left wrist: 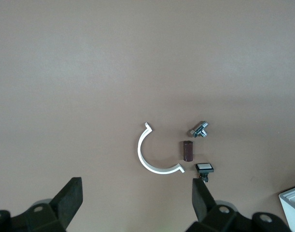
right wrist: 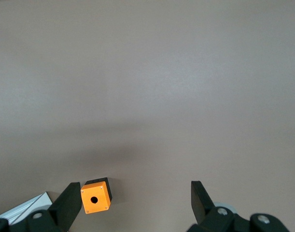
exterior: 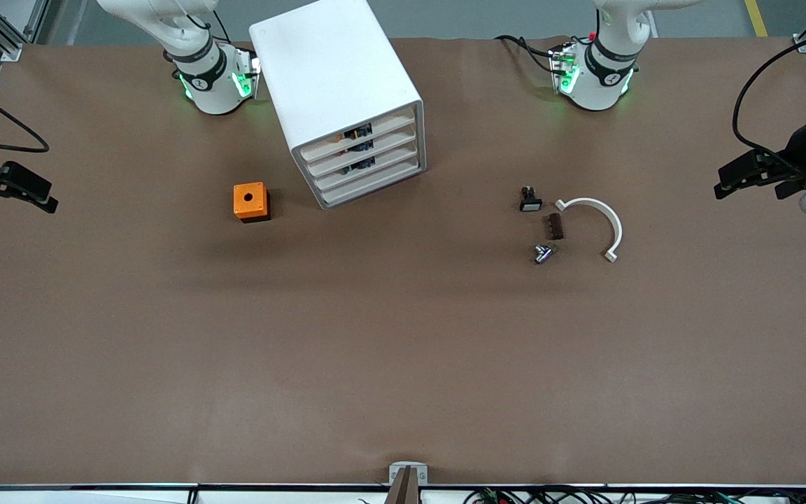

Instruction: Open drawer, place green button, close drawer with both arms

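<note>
The white cabinet [exterior: 336, 91] stands near the arms' bases, its four drawers shut. The drawer [exterior: 390, 160], third from the top, shows dark parts through its handle notch. The green-capped button is not in view. My left gripper [exterior: 721, 182] hangs open and empty over the left arm's end of the table; in the left wrist view [left wrist: 137, 198] it is above bare table beside a white half ring [left wrist: 154, 154]. My right gripper [exterior: 50, 196] hangs open and empty over the right arm's end; in the right wrist view [right wrist: 135, 200] the orange cube [right wrist: 95, 197] lies below it.
The orange cube with a hole [exterior: 250, 201] sits beside the cabinet. Toward the left arm's end lie a small black switch with a white face [exterior: 530, 203], a brown block [exterior: 553, 226], a metal fitting [exterior: 543, 253] and the white half ring [exterior: 599, 220].
</note>
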